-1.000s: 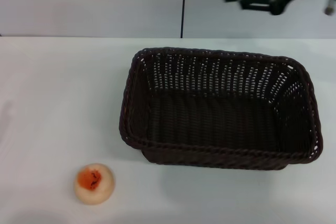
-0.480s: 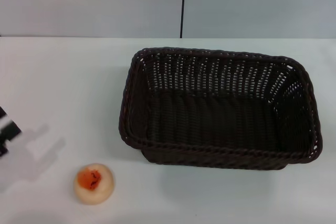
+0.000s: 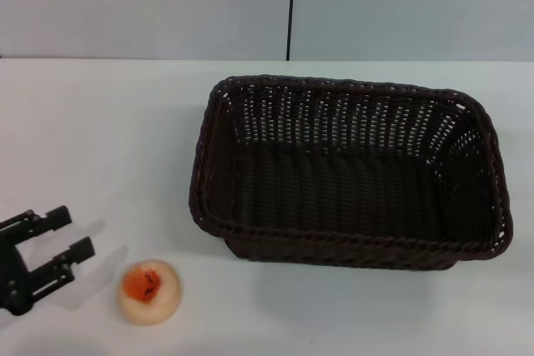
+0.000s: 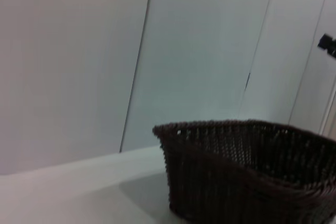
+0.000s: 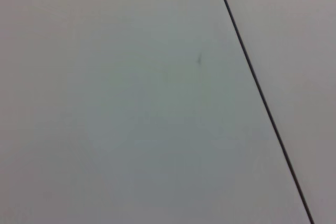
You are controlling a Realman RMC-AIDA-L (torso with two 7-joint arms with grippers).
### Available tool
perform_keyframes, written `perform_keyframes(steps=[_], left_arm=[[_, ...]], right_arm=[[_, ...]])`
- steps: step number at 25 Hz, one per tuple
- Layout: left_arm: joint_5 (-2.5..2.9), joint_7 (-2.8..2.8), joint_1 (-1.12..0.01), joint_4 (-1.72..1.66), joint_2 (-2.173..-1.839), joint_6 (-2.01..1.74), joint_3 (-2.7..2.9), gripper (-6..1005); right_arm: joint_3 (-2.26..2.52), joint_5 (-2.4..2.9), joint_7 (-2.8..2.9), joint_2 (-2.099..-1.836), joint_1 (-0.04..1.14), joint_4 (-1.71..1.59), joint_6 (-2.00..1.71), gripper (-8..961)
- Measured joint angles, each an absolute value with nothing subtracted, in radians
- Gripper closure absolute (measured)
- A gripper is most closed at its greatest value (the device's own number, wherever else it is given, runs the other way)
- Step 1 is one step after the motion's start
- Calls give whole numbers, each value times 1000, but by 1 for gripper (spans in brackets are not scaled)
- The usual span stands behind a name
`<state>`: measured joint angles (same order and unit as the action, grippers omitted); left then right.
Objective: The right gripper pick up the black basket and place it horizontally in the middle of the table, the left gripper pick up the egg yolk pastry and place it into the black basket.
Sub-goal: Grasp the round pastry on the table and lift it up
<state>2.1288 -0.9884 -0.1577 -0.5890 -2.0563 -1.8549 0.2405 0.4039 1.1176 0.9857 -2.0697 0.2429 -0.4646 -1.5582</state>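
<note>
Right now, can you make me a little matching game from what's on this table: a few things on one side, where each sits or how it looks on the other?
Things:
1. black basket
2. egg yolk pastry
3. left gripper
4. table

Descriptions:
A. white and flat, everything rests on it
B. jaws open, just left of the bun
C. empty, lying lengthwise, right of centre
D. pale, round, orange-red patch on top

Pairs: 1-C, 2-D, 3-B, 4-A

I see the left gripper cut off at nine o'clock; black basket fully in view.
</note>
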Motion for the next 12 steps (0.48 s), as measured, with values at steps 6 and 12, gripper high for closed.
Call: perform_keyframes(steps=[6, 12], left_arm=[[2154, -985, -183, -567, -2058, -1776, 306, 429], [2156, -995, -189, -558, -2059, -1756, 388, 429]], right_arm=[[344, 1110, 983, -2070, 251, -425, -1555, 552], [337, 1109, 983, -2070, 251, -417, -1536, 552]])
